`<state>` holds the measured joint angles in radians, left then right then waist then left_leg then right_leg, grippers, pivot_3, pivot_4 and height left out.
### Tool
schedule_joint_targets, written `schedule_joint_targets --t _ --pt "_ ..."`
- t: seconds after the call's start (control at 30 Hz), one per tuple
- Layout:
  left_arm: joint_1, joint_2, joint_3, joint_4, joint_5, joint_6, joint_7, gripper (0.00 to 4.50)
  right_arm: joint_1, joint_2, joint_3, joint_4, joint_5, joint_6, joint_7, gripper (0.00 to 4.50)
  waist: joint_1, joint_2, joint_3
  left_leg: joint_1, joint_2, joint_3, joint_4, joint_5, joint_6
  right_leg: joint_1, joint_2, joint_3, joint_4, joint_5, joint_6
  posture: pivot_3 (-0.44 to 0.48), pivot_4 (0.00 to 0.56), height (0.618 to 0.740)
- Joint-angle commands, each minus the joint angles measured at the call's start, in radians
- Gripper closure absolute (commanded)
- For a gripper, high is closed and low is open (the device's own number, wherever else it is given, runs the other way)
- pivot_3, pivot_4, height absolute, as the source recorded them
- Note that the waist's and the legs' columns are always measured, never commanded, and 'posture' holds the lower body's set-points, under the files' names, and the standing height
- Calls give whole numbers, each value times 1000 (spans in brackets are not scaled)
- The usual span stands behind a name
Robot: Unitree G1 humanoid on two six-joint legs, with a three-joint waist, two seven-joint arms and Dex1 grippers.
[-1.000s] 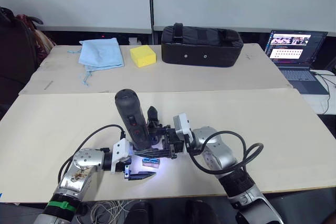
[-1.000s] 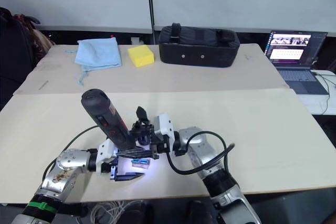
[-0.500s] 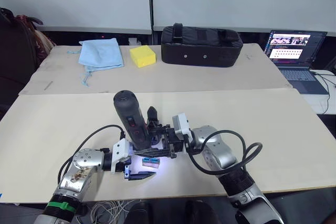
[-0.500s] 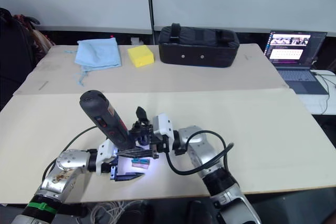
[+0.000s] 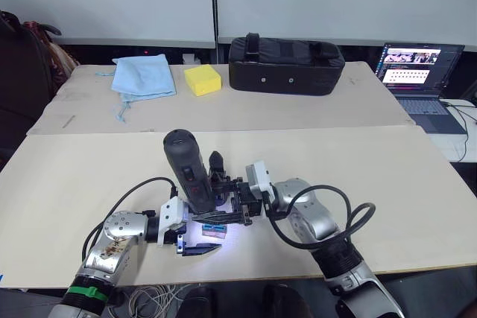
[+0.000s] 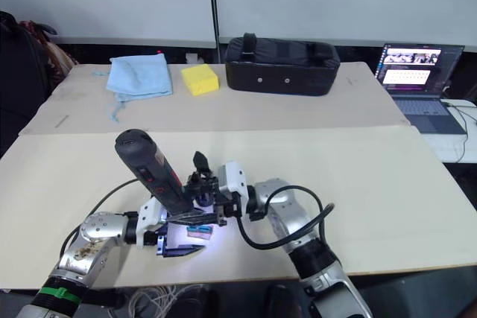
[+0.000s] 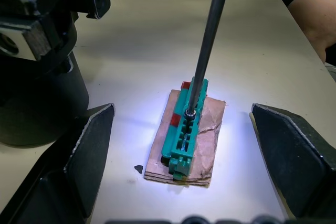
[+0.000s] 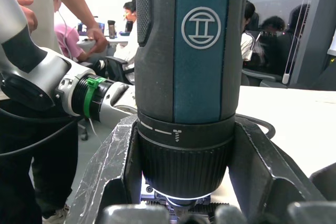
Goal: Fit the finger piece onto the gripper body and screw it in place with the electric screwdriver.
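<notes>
Electric screwdriver top tipped slightly leftward; right pincer pinching it; left pincer spread.

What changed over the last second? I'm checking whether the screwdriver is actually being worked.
Very little. The electric screwdriver, clamped in the right gripper, rocked slightly left and came back; its bit stays down on the green-and-tan block. The left gripper stays open around that block. The cloth, sponge and case haven't moved.
</notes>
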<state>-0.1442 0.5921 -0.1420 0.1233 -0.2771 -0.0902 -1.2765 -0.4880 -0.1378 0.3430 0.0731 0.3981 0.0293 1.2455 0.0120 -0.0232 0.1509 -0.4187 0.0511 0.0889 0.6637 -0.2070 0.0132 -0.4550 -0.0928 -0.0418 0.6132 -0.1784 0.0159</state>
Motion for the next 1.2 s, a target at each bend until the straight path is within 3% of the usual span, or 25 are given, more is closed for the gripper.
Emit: schedule_joint_targets --t 0.03,0.43,0.73,0.93,1.03,1.2 --pt "17 7 -15 24 3 -4 -22 68 -17 2 -27 -87 62 22 12 2596 -2 0 0 0 0 0 0 0 0 0 0 0 0 0 0 0 150 740" --pt "65 22 89 -11 -117 -38 -77 68 -44 -23 -77 -220 162 133 -13 2596 -14 0 0 -1 1 0 0 0 0 -2 1 0 0 0 0 0 150 740" --pt "226 128 315 -189 -356 146 -71 68 -62 -143 -195 -351 283 252 -44 2596 -22 -1 1 -3 2 -3 0 0 0 -3 1 0 0 0 0 0 150 740" --pt "308 145 482 -139 -350 131 -10 68 -64 -257 -304 -373 324 285 -49 2596 -20 -1 1 -3 1 -3 0 0 0 -3 0 0 -1 0 0 0 150 740" --pt "321 137 496 -163 -365 176 24 68 -65 -288 -330 -380 340 295 -63 2596 -20 -2 1 -3 1 -2 0 0 0 -4 -1 0 -2 0 0 0 150 740" --pt "242 96 422 -201 -321 226 115 68 -66 -297 -340 -404 353 315 -86 2596 -11 -1 2 -3 1 -2 0 0 0 -4 0 -1 -1 0 0 0 150 740"
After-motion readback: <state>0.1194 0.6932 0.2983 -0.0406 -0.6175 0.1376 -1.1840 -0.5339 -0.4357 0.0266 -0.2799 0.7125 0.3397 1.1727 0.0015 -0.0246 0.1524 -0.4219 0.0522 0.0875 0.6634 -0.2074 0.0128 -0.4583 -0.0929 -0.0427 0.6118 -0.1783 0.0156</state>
